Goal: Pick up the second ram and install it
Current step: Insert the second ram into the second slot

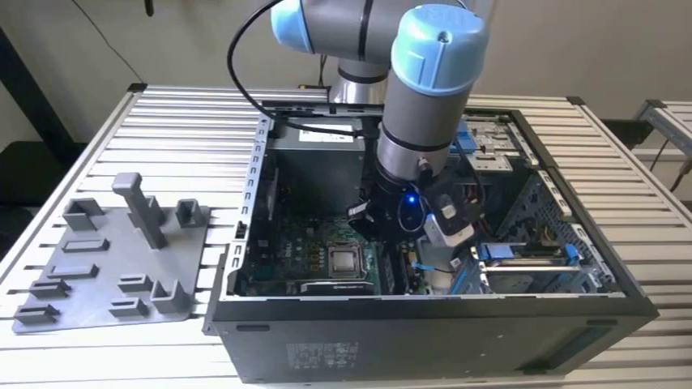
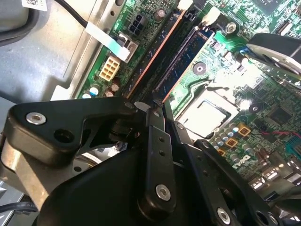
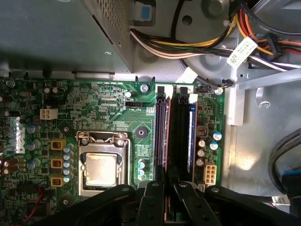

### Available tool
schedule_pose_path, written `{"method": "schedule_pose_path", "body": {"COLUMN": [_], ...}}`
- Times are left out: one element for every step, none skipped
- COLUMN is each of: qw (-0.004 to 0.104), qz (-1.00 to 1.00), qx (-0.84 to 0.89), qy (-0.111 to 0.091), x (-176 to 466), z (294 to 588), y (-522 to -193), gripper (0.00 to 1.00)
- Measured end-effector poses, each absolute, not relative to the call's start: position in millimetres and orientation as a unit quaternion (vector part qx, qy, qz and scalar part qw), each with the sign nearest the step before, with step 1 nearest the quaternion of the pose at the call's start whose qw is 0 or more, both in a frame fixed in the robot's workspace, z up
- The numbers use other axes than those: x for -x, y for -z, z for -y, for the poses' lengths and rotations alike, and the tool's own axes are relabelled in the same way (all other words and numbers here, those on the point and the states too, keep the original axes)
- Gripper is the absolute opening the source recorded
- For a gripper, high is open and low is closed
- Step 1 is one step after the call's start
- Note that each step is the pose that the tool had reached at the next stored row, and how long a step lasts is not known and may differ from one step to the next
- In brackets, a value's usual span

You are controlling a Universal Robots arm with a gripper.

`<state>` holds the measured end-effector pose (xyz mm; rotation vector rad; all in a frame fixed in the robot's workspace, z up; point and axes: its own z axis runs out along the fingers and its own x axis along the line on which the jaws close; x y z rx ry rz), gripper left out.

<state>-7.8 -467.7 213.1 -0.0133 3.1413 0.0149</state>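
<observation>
The second ram is a long thin stick with a brownish top edge. It stands on edge in a memory slot on the green motherboard, and in the second wrist view the second ram runs away from the fingertips. My gripper is down inside the PC case, and its black fingers are closed narrowly over the near end of that stick. The gripper sits right at the stick's end.
Another stick with a blue label stands two slots over. The CPU socket lies beside the slots. A metal power supply box and bundled cables crowd the far side. A grey tray with posts sits at the exterior view's left.
</observation>
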Motion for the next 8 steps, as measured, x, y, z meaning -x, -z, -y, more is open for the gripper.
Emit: {"method": "schedule_pose_path", "body": {"qw": [0.000, 0.000, 0.000, 0.000, 0.000, 0.000, 0.000, 0.000], "qz": [-1.000, -1.000, -1.000, -1.000, -1.000, -1.000, -1.000, -1.000], "qx": [0.004, 0.004, 0.004, 0.004, 0.004, 0.004, 0.004, 0.004], "qy": [-0.005, -0.005, -0.005, -0.005, -0.005, -0.005, -0.005, -0.005], "x": [7.8, 7.8, 7.8, 7.8, 7.8, 7.8, 7.8, 7.8], "z": [467.7, 467.7, 467.7, 467.7, 467.7, 467.7, 467.7, 467.7], "y": [-213.0, -213.0, -213.0, -213.0, -212.9, -212.9, -212.9, -212.9], "gripper": [0.14, 0.14, 0.14, 0.14, 0.14, 0.14, 0.14, 0.14]}}
